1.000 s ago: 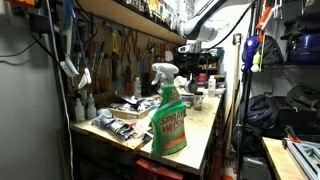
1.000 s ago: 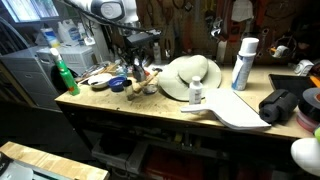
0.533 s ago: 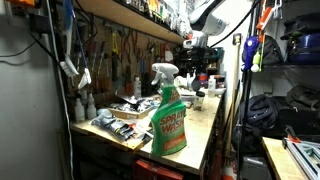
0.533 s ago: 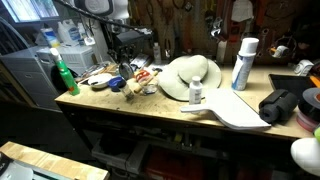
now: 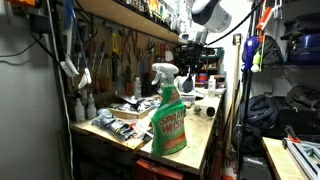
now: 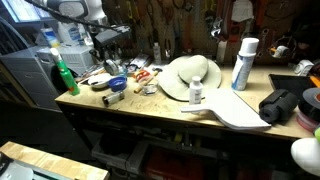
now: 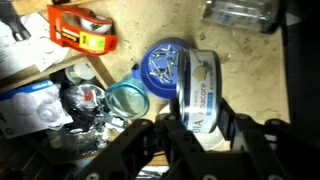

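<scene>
Claw (image 6: 108, 67) has slid left along the counter (image 6: 160, 104) since a second ago.
Wrist view: an orange packet (image 7: 80, 30) at 10 o'clock, a blue lid (image 7: 163, 65) holding screws near centre. The white-labelled tin (image 7: 203, 95) sits just beside it at 4 o'clock, clamped between the claw's fingers, long axis roughly 12 to 6.

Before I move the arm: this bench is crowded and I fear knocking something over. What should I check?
1. Grip on the white-labelled tin: ok; it is held between the fingers of the gripper.
2. Room around the tin: ok; the blue tub of screws sits on the counter below it.
3. Orange box: ok; apart from the fingers.
4. Green spray bottle: ok; upright, apart from the gripper.
</scene>
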Controlling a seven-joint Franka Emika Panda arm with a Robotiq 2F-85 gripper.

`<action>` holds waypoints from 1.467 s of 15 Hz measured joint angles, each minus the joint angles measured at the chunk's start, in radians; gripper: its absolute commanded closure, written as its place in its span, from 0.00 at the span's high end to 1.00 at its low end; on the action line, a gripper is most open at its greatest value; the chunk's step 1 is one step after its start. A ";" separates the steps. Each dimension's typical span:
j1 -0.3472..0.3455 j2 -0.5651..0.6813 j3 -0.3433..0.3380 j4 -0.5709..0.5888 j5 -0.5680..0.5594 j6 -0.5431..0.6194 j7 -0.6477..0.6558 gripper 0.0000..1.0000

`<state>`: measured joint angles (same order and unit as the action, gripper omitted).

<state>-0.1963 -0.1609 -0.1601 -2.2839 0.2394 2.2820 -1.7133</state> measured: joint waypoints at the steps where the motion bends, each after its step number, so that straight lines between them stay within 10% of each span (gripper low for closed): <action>1: 0.019 -0.002 0.009 -0.023 0.000 0.086 0.037 0.14; 4: 0.054 0.012 0.036 -0.080 -0.074 0.301 0.168 0.14; 9: 0.053 0.048 0.048 -0.088 -0.354 0.277 0.387 0.14; 22: 0.085 0.160 0.045 0.063 -0.251 0.038 0.253 0.14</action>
<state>-0.1116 -0.0007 -0.1147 -2.2212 -0.0116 2.3203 -1.4603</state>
